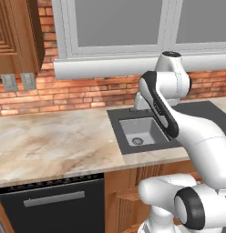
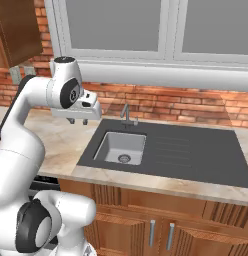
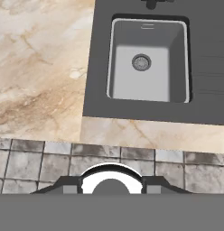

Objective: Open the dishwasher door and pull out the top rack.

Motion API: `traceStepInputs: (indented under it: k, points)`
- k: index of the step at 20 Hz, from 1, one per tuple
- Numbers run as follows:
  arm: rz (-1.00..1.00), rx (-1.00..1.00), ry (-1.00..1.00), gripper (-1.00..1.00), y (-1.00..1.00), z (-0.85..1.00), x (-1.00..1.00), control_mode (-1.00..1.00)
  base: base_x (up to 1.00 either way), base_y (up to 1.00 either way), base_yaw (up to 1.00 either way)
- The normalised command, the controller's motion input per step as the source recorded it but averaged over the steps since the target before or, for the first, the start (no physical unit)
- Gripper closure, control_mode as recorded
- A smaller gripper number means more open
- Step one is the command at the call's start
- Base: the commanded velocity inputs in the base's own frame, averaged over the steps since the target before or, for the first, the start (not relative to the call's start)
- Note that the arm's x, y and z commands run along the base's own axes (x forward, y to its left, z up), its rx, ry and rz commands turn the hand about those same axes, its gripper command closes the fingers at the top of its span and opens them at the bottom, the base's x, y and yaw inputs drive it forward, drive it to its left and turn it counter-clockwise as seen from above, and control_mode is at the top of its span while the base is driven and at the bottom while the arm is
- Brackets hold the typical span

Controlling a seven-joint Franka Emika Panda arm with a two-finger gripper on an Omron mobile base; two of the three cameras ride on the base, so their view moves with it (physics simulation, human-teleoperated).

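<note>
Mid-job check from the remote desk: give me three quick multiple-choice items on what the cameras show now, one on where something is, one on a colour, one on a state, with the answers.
1. Where is the dishwasher door relative to the sink?
A. Below the counter, to the sink's left
B. Straight under the sink
C. Above the counter

2. What colour is the dishwasher door?
A. Brown
B. Black
C. White

3. What state is the dishwasher door in?
A. Fully open
B. Half open
C. Closed

Answers:
1. A, the left base view shows it under the marble counter, left of the sink.
2. B, its panel is black with a grey bar handle, unlike the brown cabinets.
3. C, it sits flush with the cabinet fronts, no rack showing.
</note>
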Motion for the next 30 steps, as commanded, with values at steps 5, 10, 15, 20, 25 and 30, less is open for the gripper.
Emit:
traceStepInputs:
  k: [5,10,15,20,25,30]
  points:
    - [0.00,0.00,0.01,-1.00,0.00,0.00,0.00,1.00,0.00,0.00,0.00]
    - [0.00,0.00,0.00,-1.00,0.00,0.00,0.00,1.00,0.00,0.00,0.10]
    - [0.00,0.00,0.00,-1.00,0.00,0.00,0.00,1.00,-0.02,0.00,0.32]
    - [0.00,0.00,0.00,-1.00,0.00,0.00,0.00,1.00,0.00,-0.10,0.40]
    - [0.00,0.00,0.00,-1.00,0.00,0.00,0.00,1.00,0.00,-0.10,0.41]
    - [0.00,0.00,0.00,-1.00,0.00,0.00,0.00,1.00,0.00,-0.10,0.39]
